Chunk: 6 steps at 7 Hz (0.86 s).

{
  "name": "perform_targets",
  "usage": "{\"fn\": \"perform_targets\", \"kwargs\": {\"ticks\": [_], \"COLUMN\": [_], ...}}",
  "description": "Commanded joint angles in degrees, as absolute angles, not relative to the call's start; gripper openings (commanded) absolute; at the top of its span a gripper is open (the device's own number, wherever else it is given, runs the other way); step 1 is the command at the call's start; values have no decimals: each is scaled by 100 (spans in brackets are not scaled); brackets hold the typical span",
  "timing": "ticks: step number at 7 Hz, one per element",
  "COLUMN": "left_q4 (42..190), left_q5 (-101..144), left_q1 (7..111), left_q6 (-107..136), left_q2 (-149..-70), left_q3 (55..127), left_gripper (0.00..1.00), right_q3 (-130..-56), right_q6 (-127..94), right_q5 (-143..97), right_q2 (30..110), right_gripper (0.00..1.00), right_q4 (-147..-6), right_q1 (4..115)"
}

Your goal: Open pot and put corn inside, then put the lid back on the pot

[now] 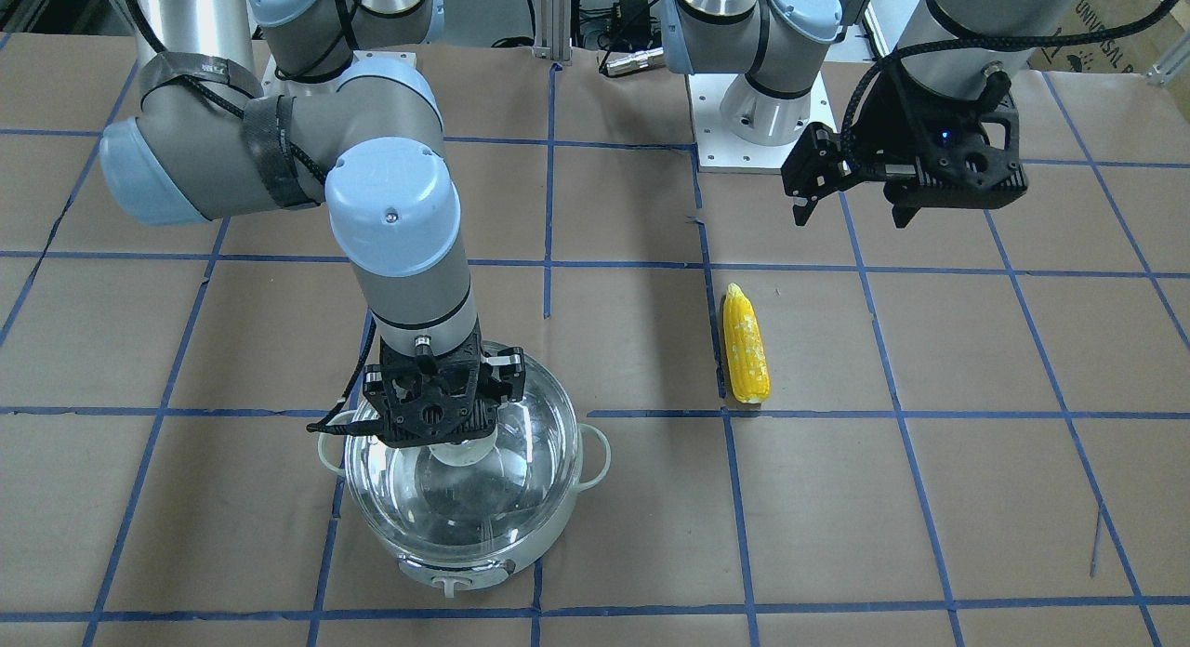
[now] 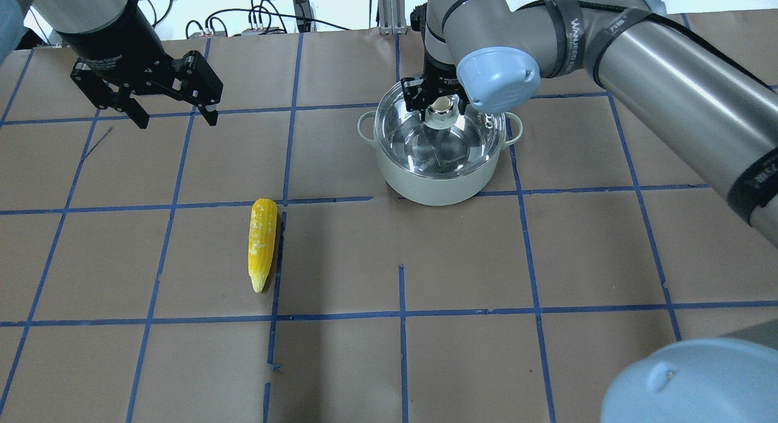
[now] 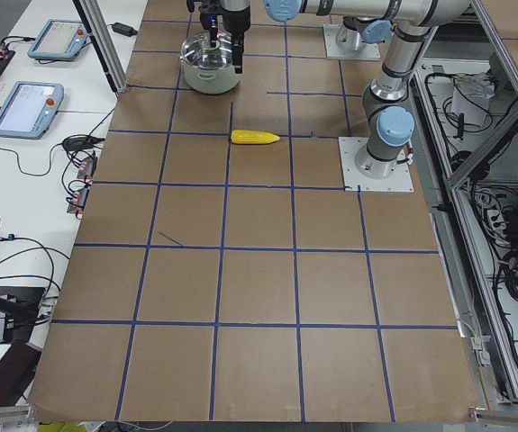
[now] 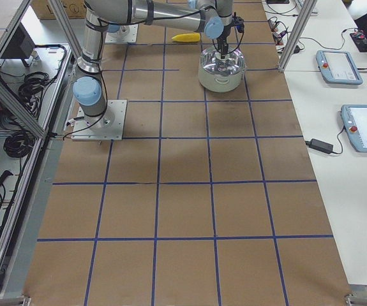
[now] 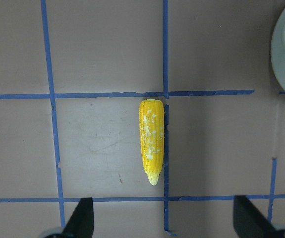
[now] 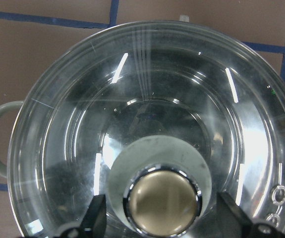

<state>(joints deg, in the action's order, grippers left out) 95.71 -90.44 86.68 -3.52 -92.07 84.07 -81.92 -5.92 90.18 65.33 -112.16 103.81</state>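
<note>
The left pincer [image 2: 177,120] is hanging with its fingers spread wide and holding nothing, its white label too small to read. The corn [image 2: 262,242] is lying on the bench [image 2: 547,259], below that pincer and well apart from it, with its tapered end pointing toward the robot. Farther right the pot [image 2: 434,183] is standing with the lid [image 2: 419,146] sitting on it. The right pincer [image 2: 440,110] is straddling the knob [image 2: 442,116], its fingertips cut off in the wrist view; whether they are pressing it I cannot tell. A box [image 1: 1116,24] is showing "UNIVERSAL", the rest cropped.
</note>
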Motion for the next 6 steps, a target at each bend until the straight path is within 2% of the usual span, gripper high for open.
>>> {"fn": "perform_targets", "kwargs": {"ticks": [1, 2, 4, 6], "left_q4": [9571, 9571, 9571, 9571], "left_q5": [-9053, -9044, -9053, -9053], "left_q1": [8666, 8666, 8666, 8666], "left_q6": [-352, -352, -352, -352], "left_q2": [-9202, -9228, -9220, -9202], "left_q3": [8429, 8403, 8402, 8411], "left_gripper": [100, 100, 100, 100], "right_q3": [-8060, -7981, -7954, -7814], "right_q6": [-589, -589, -589, -571], "right_q5": [9018, 9018, 9009, 9017], "right_q2": [6522, 6495, 6504, 6495], "right_gripper": [56, 52, 37, 35], "right_q4": [-11075, -11022, -10951, -10829], "right_q1": [10380, 10380, 10397, 10371]}}
